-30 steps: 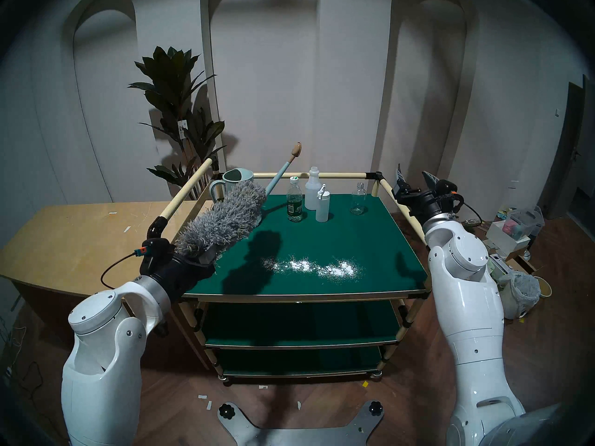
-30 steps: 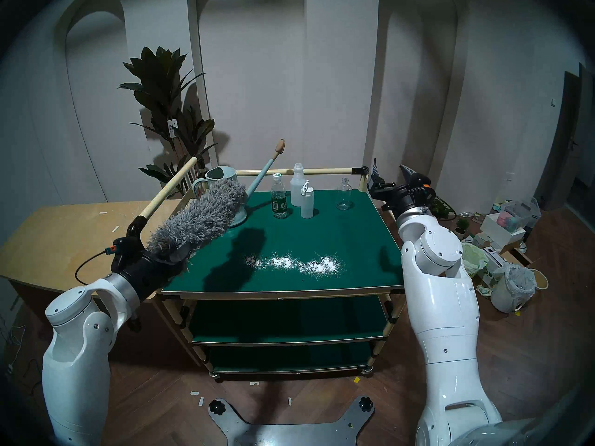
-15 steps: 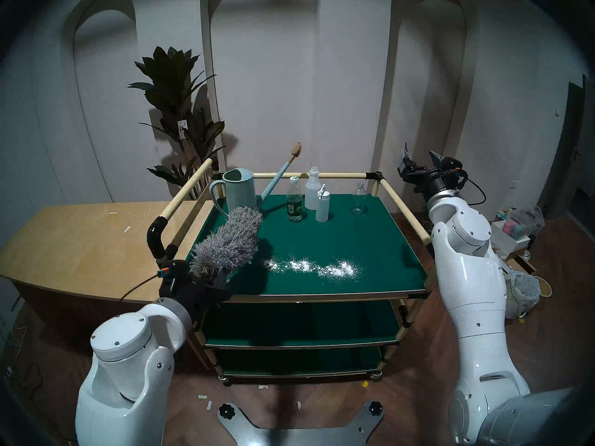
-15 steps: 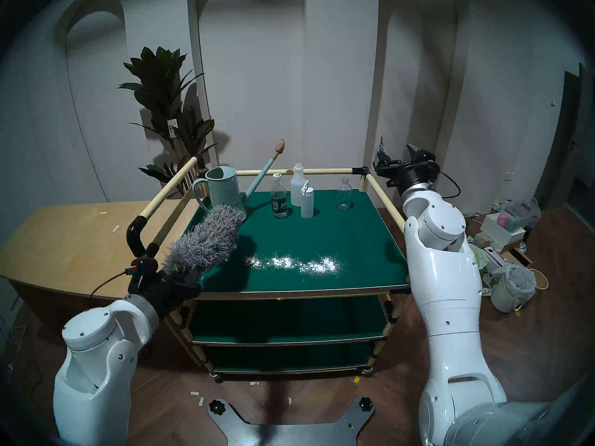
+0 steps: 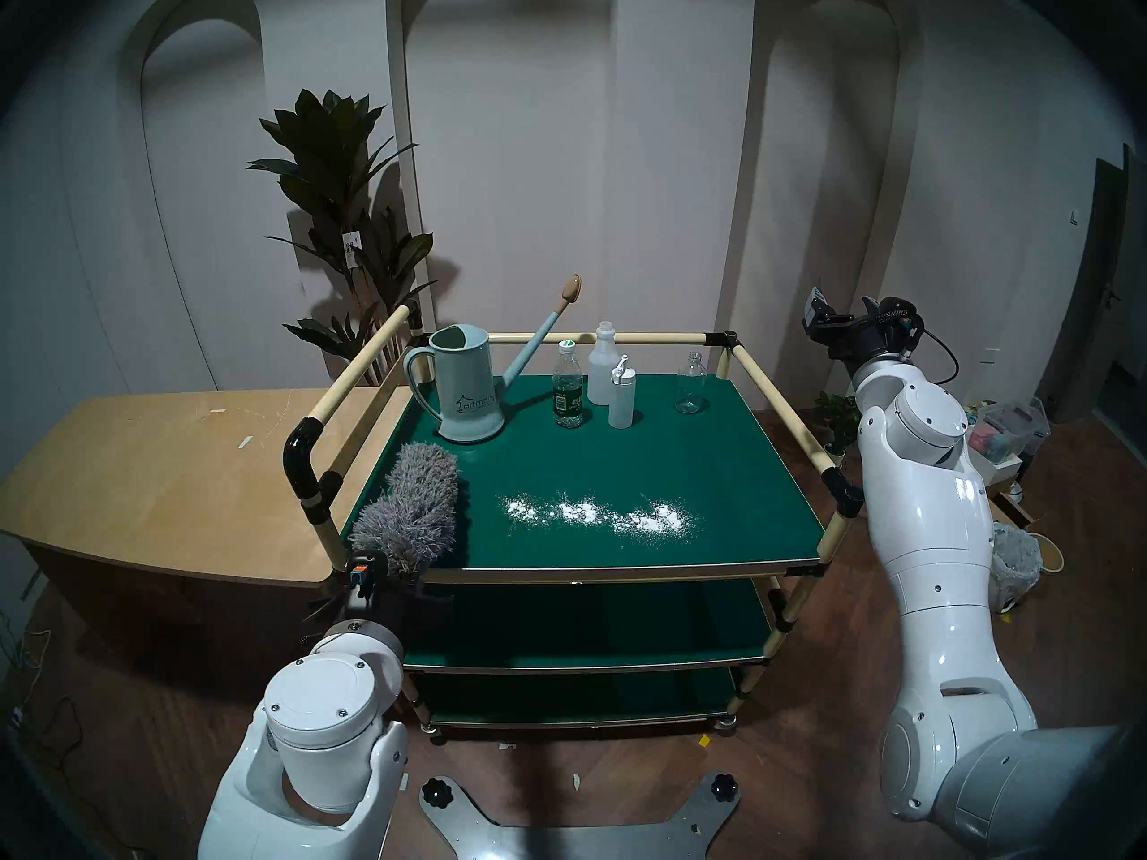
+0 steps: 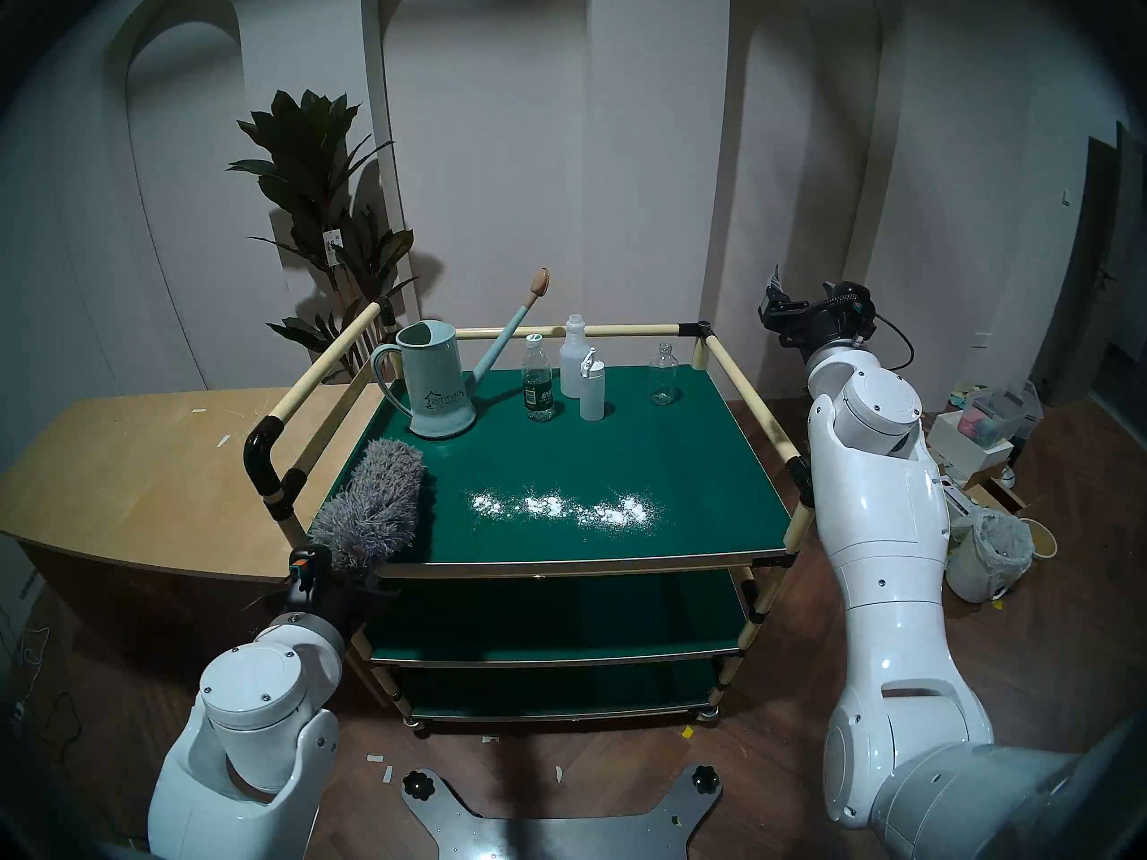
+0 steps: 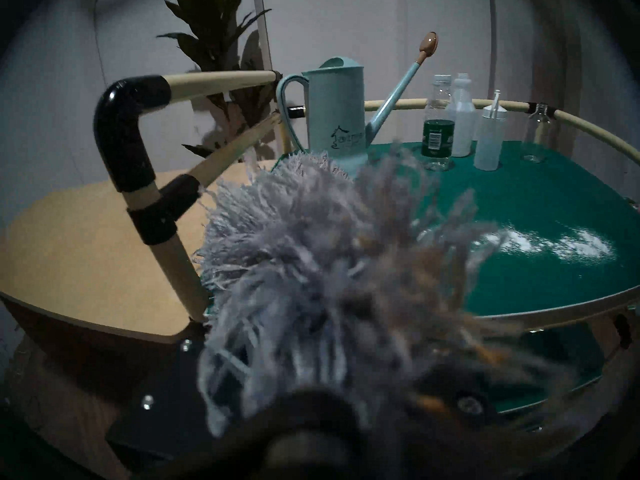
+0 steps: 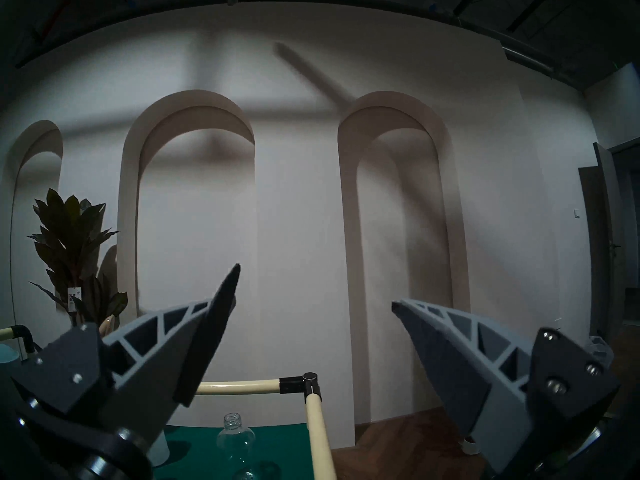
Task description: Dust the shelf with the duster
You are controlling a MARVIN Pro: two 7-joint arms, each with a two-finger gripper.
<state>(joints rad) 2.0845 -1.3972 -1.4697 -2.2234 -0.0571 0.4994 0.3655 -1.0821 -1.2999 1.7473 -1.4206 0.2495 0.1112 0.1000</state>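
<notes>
Long fluffy grey microfibre duster [image 5: 414,513] lies on the near left corner of the wide dark-green top shelf [image 5: 652,461] of the railed cart, its head reaching straight away from my left end effector [image 5: 397,582]. Left end effector is pressed together on the duster's short dark handle, at the shelf's front edge; fingers hidden by fibres in the wrist view. Duster tip stops short of the pale blue-green watering can [image 5: 464,386] beyond it.

To the right of my left end effector: scatter of white powder [image 5: 599,514] across the green surface, apart from the duster. Farther off, by the back rail: clear water bottle with green label [image 5: 567,393], two white plastic bottles [image 5: 611,384], small clear glass bottle [image 5: 689,392].

My right end effector [image 8: 313,309] is spread wide and empty, raised at the shelf's right side, pointing at the arched wall.

Tan wooden tabletop [image 5: 155,461] sits left of my left end effector.
</notes>
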